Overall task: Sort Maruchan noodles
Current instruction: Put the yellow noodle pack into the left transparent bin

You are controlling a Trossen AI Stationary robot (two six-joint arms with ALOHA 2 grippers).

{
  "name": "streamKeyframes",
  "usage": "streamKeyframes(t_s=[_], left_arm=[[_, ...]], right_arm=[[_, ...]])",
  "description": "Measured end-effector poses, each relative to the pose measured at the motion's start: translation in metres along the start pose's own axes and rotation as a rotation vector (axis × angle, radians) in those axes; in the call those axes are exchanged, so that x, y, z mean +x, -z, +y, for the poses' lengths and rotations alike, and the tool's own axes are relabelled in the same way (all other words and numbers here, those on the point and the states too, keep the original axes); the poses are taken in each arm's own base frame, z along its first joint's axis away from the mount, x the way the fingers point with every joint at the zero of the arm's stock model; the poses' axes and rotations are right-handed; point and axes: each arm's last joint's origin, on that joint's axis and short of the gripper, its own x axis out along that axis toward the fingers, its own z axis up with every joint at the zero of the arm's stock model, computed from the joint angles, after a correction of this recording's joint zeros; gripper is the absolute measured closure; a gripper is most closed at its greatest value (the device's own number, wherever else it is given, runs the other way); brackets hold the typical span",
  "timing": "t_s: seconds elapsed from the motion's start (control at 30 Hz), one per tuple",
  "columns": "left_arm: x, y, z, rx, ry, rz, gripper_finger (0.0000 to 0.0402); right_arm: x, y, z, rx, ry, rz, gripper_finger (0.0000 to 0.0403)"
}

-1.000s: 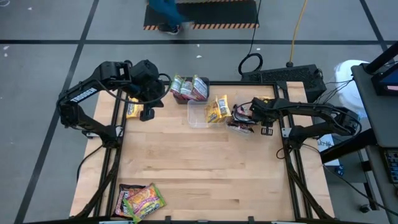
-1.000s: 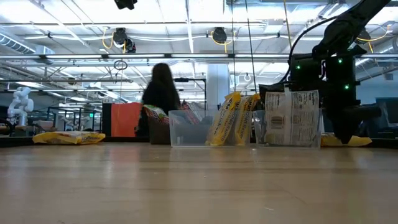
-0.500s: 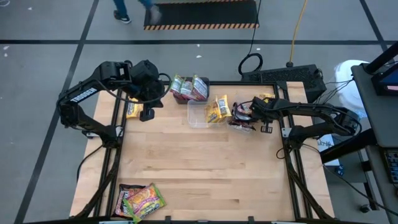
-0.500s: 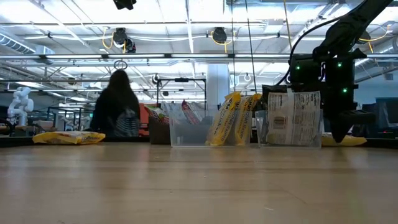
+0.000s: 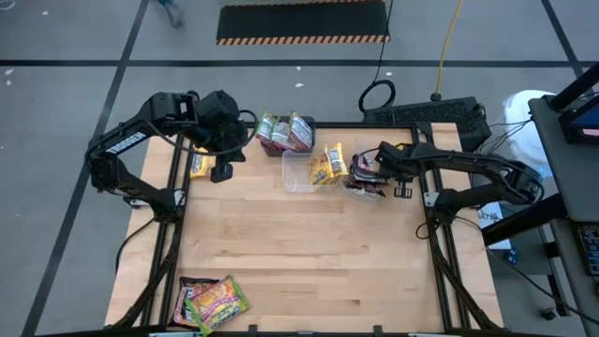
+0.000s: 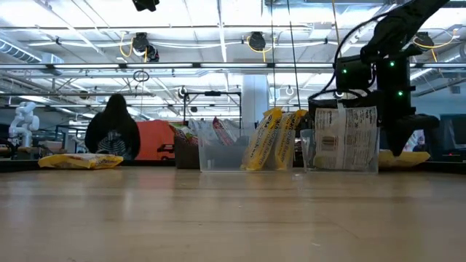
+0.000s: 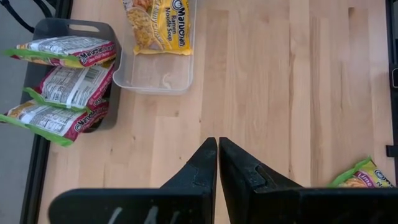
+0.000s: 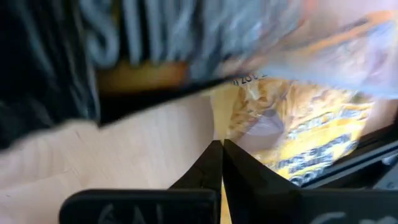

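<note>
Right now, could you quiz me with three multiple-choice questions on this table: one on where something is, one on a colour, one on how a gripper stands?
1. Where does the loose pile of packets lie?
A) mid-table
B) at the table corner on the left arm's side, far from the tubs
C) on the floor

2. What colour are the packets in the middle clear tub?
A) blue
B) white
C) yellow

3. How do the left gripper's fingers stand?
A) wide open
B) shut, empty
C) clamped on a packet

Answers: 1 B, the high view shows the pile at that corner. 2 C, yellow packets lean in it. 3 B, its wrist view shows the tips together over bare wood.
</note>
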Motion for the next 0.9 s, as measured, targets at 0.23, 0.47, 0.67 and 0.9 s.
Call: streamKeyframes(t_s=[0.23, 0.47, 0.67, 0.9], left_arm=[[0.000, 0.000, 0.000, -0.018, 0.000, 0.001, 0.0380], [0.000, 0.000, 0.000, -0.018, 0.000, 0.001, 0.0380], [0.000, 0.000, 0.000, -0.018, 0.000, 0.000, 0.0380], [0.000, 0.000, 0.000, -0.021, 0.000, 0.000, 0.0380]], right_arm=[[-0.021, -0.002, -0.009, 0.024, 0.035, -0.066, 0.0403], [-0.045, 0.006, -0.015, 0.073, 0.101, -0.133, 0.0403], [-0.061, 0.019, -0.017, 0.121, 0.176, -0.187, 0.0403], [-0.074, 0.034, -0.015, 0.192, 0.216, -0.280, 0.0403]])
